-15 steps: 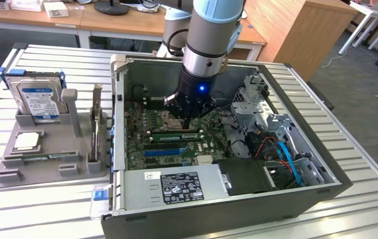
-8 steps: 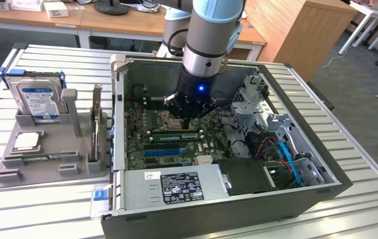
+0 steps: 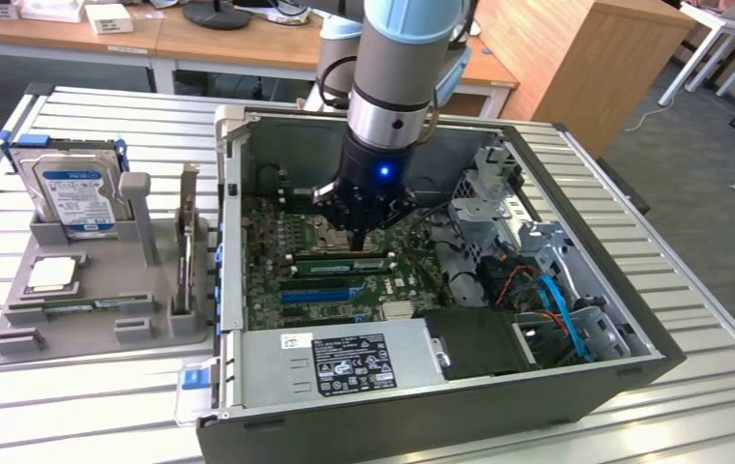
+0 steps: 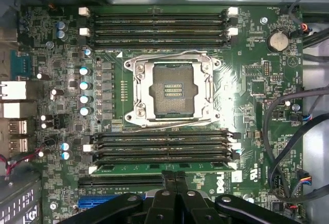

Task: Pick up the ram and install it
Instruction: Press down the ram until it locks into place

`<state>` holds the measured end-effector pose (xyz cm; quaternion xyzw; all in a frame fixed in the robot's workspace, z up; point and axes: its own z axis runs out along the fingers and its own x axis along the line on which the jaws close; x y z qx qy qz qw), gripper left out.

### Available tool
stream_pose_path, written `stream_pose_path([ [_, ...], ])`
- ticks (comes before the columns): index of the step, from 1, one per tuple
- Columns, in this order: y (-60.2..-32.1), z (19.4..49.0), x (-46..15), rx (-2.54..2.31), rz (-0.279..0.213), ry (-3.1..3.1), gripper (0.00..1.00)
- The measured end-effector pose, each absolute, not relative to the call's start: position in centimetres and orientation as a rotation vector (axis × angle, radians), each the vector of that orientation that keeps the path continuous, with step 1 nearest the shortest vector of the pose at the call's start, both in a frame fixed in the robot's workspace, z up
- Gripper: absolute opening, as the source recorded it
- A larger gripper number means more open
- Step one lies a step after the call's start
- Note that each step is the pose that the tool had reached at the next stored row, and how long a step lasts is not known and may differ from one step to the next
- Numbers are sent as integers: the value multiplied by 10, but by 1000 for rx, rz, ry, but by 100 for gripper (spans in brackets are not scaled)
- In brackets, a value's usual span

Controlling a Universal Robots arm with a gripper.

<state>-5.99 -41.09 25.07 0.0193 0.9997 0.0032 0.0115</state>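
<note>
Wrist view: jaws fully closed, fingers pressed together, nothing between them. Gripper (image 4: 175,176) tip sits right on top of the ram (image 4: 164,168), which lies seated in the slot nearest the blue slot (image 4: 100,202), below the empty processor socket (image 4: 170,89). Exterior view agrees: gripper (image 3: 365,239) down inside the open computer case (image 3: 381,411), over the green stick (image 3: 341,263). Looks like a press-down. Risks: if the stick isn't square in the slot, pushing at one point could tilt it or flex the motherboard (image 4: 257,80); I can't tell whether the end latches have caught.
</note>
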Motion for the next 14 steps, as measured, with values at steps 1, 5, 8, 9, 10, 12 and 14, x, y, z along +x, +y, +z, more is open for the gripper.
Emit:
stream_pose_path([
  [1, -411, 252, -60, 60, 10, 3118, 10],
  [5, -411, 255, -60, 60, 10, 3118, 10],
  [8, -411, 257, -60, 61, 11, 3118, 10],
  [9, -411, 257, -60, 61, 11, 3118, 10],
  [10, -411, 257, -60, 61, 11, 3118, 10],
  [12, -411, 257, -60, 61, 10, 3118, 10],
  [14, -411, 257, -60, 61, 10, 3118, 10],
])
